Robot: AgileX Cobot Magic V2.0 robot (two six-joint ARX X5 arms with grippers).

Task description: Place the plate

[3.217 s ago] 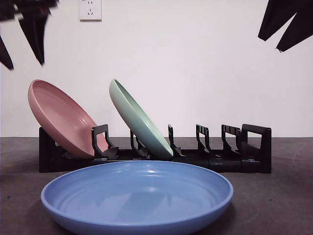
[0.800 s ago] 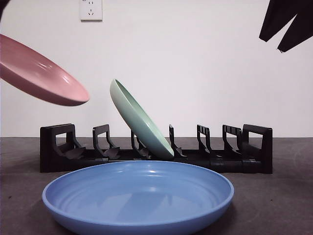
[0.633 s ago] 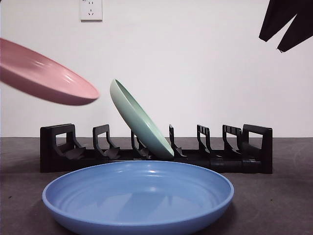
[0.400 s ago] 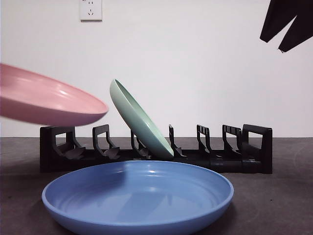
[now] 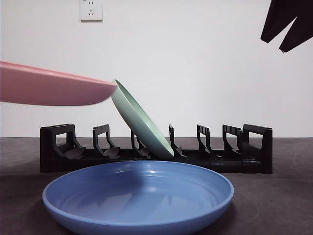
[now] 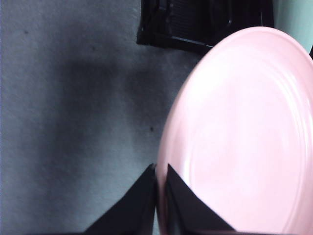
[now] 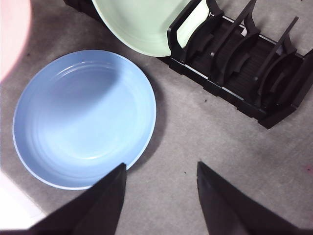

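My left gripper is shut on the rim of the pink plate. It holds the plate nearly flat in the air at the left of the front view, above the black rack's left end, its edge close to the green plate. The green plate leans in the rack's middle slot and also shows in the right wrist view. The blue plate lies flat on the table in front of the rack. My right gripper is open, high above the table at the right.
The rack's left slots and right slots stand empty. A dark grey table runs to a white wall with a socket. The right arm shows as a black tip at the top right corner.
The pink plate was lifted out of the rack's left slot, then swung down and levelled, moving right toward the green plate. The right arm has not moved.
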